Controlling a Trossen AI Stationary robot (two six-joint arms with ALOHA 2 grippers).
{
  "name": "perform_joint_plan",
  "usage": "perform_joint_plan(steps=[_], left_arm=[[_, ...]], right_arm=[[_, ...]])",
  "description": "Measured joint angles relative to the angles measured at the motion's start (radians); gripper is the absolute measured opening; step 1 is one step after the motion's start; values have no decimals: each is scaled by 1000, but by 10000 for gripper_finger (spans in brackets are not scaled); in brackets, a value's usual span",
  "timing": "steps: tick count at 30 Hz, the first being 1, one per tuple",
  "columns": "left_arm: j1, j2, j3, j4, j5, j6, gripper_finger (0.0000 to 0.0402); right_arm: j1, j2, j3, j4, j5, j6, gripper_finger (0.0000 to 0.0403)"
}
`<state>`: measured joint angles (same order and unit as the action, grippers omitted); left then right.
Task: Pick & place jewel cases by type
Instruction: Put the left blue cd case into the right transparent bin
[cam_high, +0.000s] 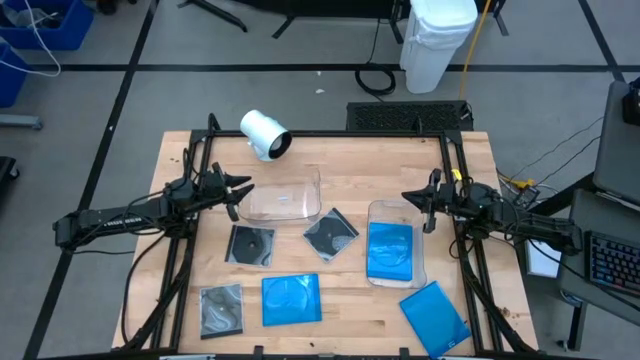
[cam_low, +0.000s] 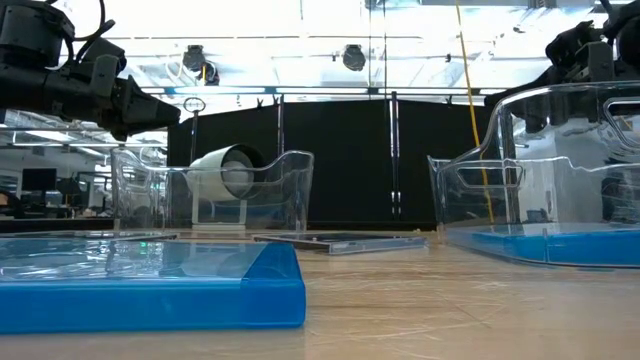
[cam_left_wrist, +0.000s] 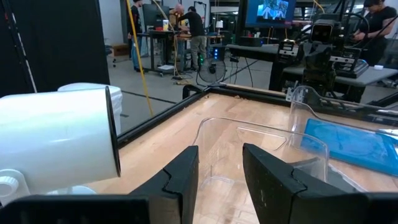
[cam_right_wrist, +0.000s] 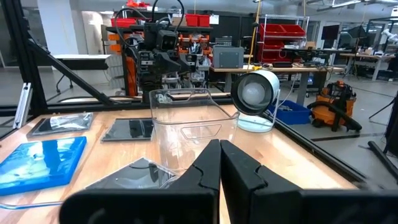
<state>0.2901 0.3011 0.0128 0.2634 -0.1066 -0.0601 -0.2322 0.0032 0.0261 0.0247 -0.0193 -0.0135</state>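
Both arms hanging out by their trays, one blue case already sorted

The left end effector (cam_high: 240, 193) is hovering at the left clear tray (cam_high: 285, 203) with fingers parted, gripping nothing, while the right end effector (cam_high: 412, 199), clenched tight on nothing, is sitting at the far edge of the right tray (cam_high: 421, 262), which is holding one blue jewel case (cam_high: 389, 250). Two more blue cases (cam_high: 291, 299) and three dark cases (cam_high: 251, 245) are lying on the worktop (cam_high: 350, 170), with a white cylinder (cam_high: 264, 134) at the far left.

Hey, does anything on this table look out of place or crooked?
Yes. The blue jewel case at the near right corner sits askew, seemingly overhanging the table's edge. Nothing looks spilled or broken.
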Motion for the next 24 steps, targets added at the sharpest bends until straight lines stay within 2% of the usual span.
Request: perform_joint_plan(steps=[6, 8, 11, 12, 20, 24], left_arm=[[0, 0, 0, 0, 23, -13, 129], [0, 0, 0, -1, 106, -57, 129], [-10, 22, 0, -4, 295, -92, 129], [-21, 33, 0, -7, 322, -103, 129], [-176, 186, 56, -21, 299, -161, 129], [-286, 298, 154, -135, 256, -160, 129]], right_arm=[[0, 0, 0, -3, -1, 0, 0], [0, 0, 0, -4, -2, -1, 0], [0, 0, 0, -5, -3, -1, 0], [0, 0, 0, -5, -3, -1, 0], [-2, 0, 0, -8, 42, -1, 0], [-2, 0, 0, -9, 42, 0, 0]])
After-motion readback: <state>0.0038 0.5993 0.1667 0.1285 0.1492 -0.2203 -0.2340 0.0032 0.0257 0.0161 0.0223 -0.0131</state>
